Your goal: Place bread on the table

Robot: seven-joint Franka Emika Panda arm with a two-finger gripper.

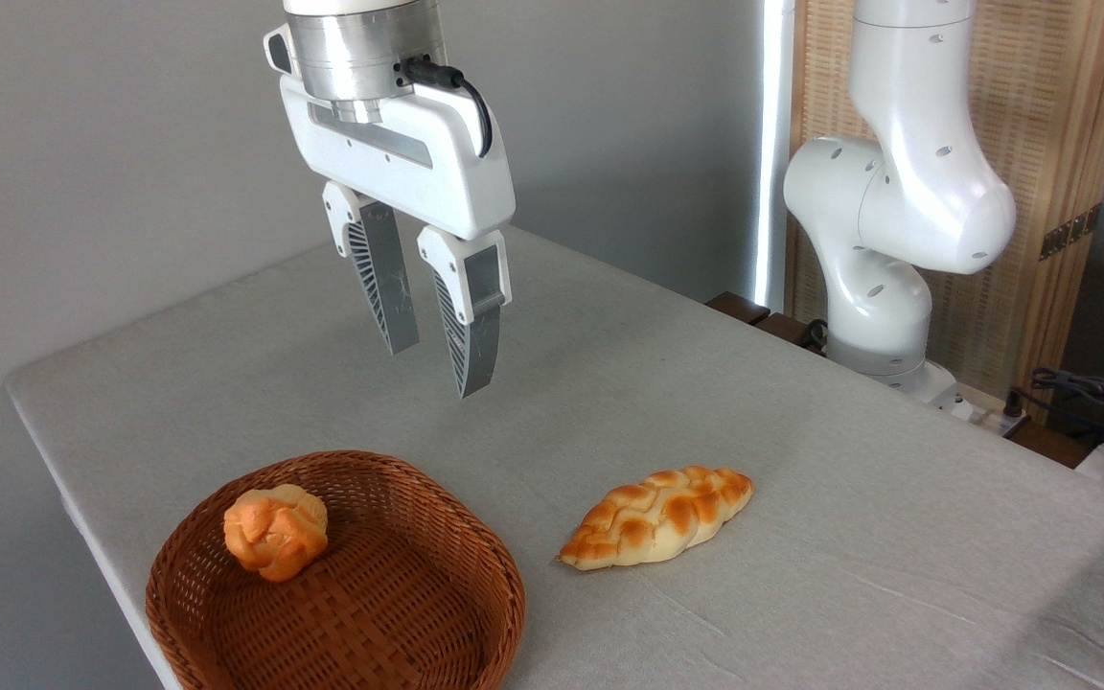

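While it hangs above the grey cloth-covered table (801, 537), white two-finger gripper (437, 369): fingers parted, holding nothing.
Small orange knotted bun (275, 531): inside brown wicker basket (437, 613).
Pale braided loaf (657, 516): on cloth, right of basket.

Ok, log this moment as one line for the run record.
gripper: open, empty, above table | bread: in basket, untouched | braided loaf: on table, right of basket | task: not yet done
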